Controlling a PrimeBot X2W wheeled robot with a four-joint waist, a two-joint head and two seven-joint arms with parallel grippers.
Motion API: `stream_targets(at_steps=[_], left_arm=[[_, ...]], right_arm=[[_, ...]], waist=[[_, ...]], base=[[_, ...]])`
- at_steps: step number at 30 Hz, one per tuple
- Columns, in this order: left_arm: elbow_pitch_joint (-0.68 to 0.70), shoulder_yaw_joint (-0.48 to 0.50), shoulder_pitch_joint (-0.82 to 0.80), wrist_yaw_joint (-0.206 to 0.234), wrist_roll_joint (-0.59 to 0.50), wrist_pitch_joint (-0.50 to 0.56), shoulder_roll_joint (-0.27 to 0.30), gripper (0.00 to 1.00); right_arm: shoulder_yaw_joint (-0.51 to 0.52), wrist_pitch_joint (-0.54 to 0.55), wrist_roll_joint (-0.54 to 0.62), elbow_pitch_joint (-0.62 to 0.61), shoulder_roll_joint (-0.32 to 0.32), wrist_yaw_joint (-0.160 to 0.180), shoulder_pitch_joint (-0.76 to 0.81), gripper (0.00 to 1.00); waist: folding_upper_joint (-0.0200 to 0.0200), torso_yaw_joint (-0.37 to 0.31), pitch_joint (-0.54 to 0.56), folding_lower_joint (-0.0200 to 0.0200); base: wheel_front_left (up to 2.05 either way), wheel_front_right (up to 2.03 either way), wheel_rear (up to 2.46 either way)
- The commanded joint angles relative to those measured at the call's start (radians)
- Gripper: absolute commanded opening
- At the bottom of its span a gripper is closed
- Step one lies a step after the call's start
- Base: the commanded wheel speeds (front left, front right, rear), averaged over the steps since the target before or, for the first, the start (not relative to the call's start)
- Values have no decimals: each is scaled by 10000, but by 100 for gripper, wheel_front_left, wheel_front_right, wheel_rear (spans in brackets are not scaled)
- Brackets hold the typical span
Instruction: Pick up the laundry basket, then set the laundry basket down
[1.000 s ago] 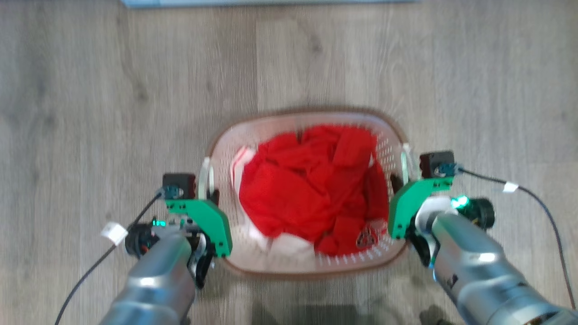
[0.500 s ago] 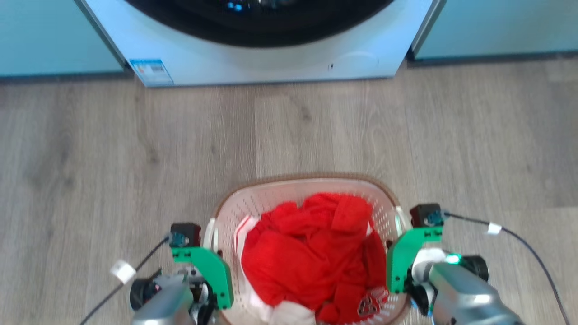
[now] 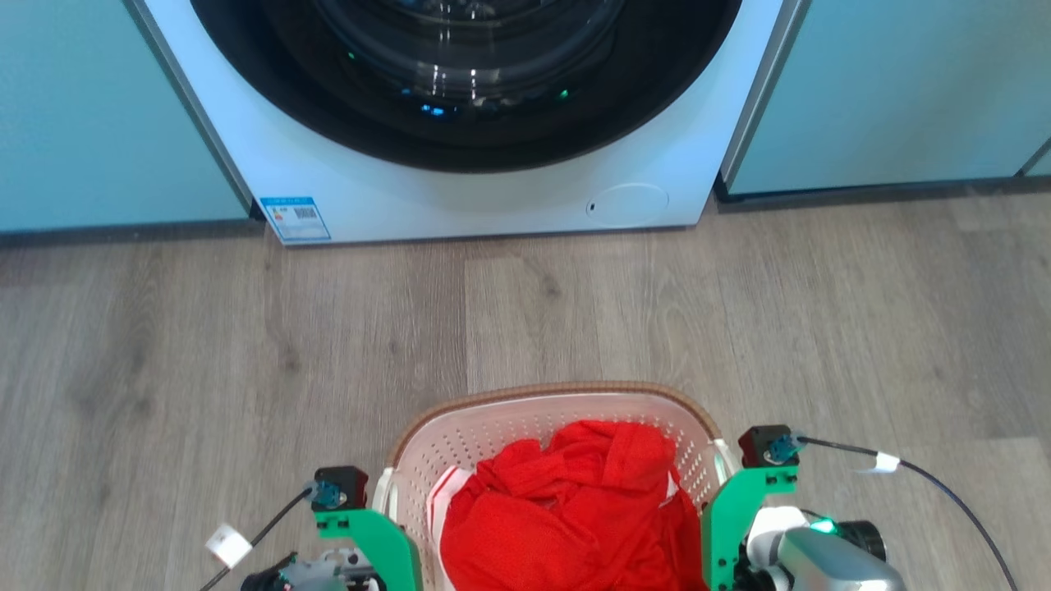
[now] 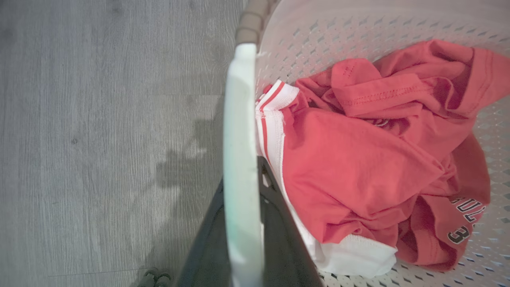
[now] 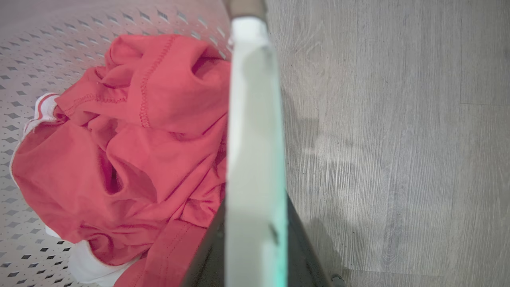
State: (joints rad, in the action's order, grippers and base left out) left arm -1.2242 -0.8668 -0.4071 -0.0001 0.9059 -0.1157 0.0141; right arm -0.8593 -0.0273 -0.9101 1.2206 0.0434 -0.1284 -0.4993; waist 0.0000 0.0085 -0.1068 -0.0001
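At six o'clock in the head view, the laundry basket (image 3: 558,387) shows lower than before: the camera rose, baring the washing machine (image 3: 460,205) at twelve. Left wrist: the left gripper (image 4: 242,187) pinches its handle (image 4: 238,99). Right wrist: the right gripper (image 5: 255,211) likewise; lift seemingly underway.

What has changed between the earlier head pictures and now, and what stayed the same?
The head camera moved: the whole view shifted, bringing the washing machine in and the laundry basket lower in frame. The left gripper and right gripper stay shut on its handles; the red clothes lie as before. Any lift off the floor cannot be told.
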Motion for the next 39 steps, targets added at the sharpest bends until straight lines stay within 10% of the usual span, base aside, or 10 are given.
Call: stream_targets(at_steps=[1,39], left_arm=[[-62,178,-256,38,56,-91,361,0],[-490,-559,-529,-105,653,-34,361,0]], right_arm=[[-199,-16,-14,-16,68,-23,139,0],[-1854,-457,-1660,254,68,-23,-120,0]], waist=[[0,-22,122,1],[0,-110,178,1]], base=[[0,0,0],[0,0,0]])
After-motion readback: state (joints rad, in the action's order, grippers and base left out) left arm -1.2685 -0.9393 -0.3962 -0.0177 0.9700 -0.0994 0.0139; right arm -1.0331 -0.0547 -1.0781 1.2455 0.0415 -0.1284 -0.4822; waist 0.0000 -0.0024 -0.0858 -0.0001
